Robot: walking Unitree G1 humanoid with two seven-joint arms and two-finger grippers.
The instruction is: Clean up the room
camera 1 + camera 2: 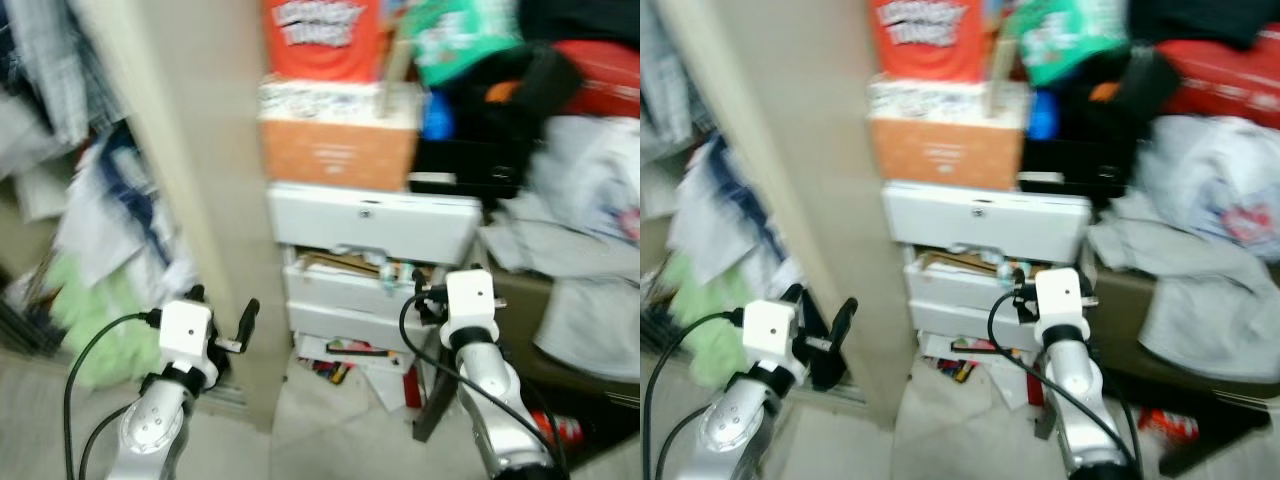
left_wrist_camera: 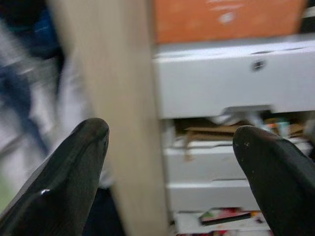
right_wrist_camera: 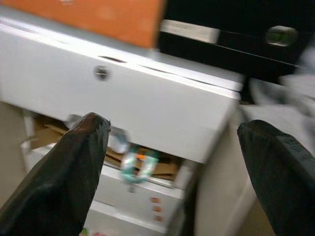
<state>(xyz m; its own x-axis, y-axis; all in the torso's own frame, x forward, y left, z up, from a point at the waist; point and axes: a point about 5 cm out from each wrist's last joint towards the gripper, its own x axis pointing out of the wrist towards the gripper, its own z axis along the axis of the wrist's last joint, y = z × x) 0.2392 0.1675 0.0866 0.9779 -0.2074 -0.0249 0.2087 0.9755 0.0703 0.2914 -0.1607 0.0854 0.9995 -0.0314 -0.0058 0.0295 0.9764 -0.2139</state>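
The picture is blurred by motion. My left gripper (image 1: 222, 308) is raised in front of a beige door edge (image 1: 190, 180), open and empty; in the left wrist view its fingers (image 2: 74, 167) stand wide apart. My right gripper (image 3: 173, 127) is also open and empty, and faces a white drawer cabinet (image 1: 372, 225). One of the cabinet's drawers (image 1: 350, 272) is ajar, with cardboard and small items inside. Papers and small litter (image 1: 345, 362) lie on the floor under the cabinet. A red and white object (image 1: 555, 428) lies on the floor at the right.
An orange box (image 1: 335, 150) and a red box (image 1: 322, 35) are stacked on the cabinet. Grey and white clothes (image 1: 585, 200) are heaped on furniture at the right. More clothes, one of them green (image 1: 100, 320), are piled at the left behind the door edge.
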